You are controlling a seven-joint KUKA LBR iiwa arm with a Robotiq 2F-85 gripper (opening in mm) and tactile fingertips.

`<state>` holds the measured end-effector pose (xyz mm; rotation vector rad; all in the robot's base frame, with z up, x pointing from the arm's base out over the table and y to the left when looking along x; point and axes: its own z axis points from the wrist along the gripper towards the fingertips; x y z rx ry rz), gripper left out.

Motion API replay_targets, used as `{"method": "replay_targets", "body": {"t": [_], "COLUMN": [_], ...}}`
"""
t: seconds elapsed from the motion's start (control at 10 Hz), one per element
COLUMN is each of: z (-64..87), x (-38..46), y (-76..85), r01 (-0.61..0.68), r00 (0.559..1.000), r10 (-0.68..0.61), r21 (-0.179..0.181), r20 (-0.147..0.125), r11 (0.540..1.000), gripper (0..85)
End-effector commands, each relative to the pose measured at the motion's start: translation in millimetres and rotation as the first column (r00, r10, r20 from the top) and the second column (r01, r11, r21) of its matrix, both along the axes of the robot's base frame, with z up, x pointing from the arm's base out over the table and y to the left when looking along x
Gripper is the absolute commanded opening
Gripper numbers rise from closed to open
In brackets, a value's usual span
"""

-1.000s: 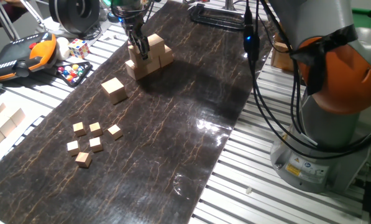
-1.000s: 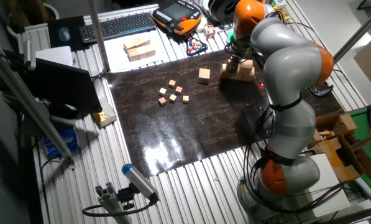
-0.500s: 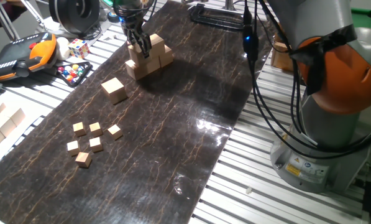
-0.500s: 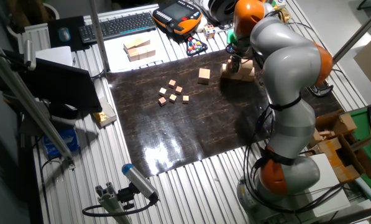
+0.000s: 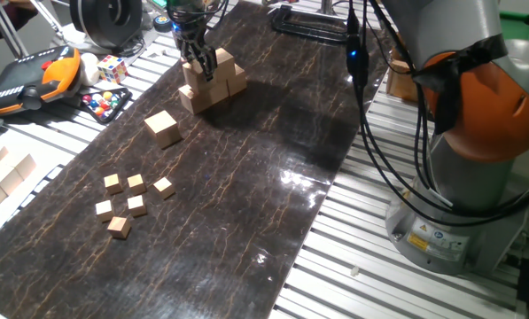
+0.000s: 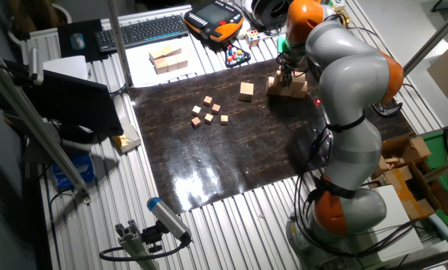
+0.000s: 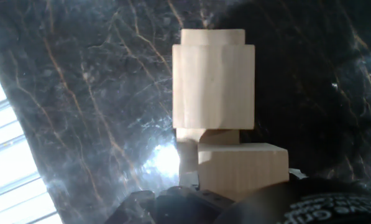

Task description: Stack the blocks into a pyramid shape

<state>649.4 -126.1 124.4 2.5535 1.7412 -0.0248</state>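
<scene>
Arm stretched across the surface, gripper pointing straight down

From its grey and orange base (image 5: 477,151) at 3 o'clock in one fixed view, the arm (image 6: 344,67) reaches to the far end at 11 o'clock, where the gripper (image 5: 196,60) hangs vertically with dark fingers (image 5: 190,53) aimed downward. In the other fixed view the gripper (image 6: 287,73) sits at 1 o'clock beneath an orange wrist joint (image 6: 305,13). The jaws are parted; the hand view shows a dark gripper body (image 7: 235,202) at 6 o'clock.
</scene>
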Motion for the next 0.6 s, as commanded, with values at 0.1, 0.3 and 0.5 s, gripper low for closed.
{"method": "replay_targets", "body": {"t": [0.1,0.3,0.5], "z": [-2.4,-3.6,-5.3], "x": [1.7,3.9,4.6], "y": [-1.5,-5.4,-8.0], "r01": [-0.023,-0.005,0.033], "r00": [1.0,1.0,0.999], "r10": [0.023,0.005,-0.033], "r21": [-0.012,-0.018,-0.013], "r20": [-0.006,-0.001,0.001], "r11": [1.0,1.0,0.999], "gripper": [0.7,0.7,0.7]}}
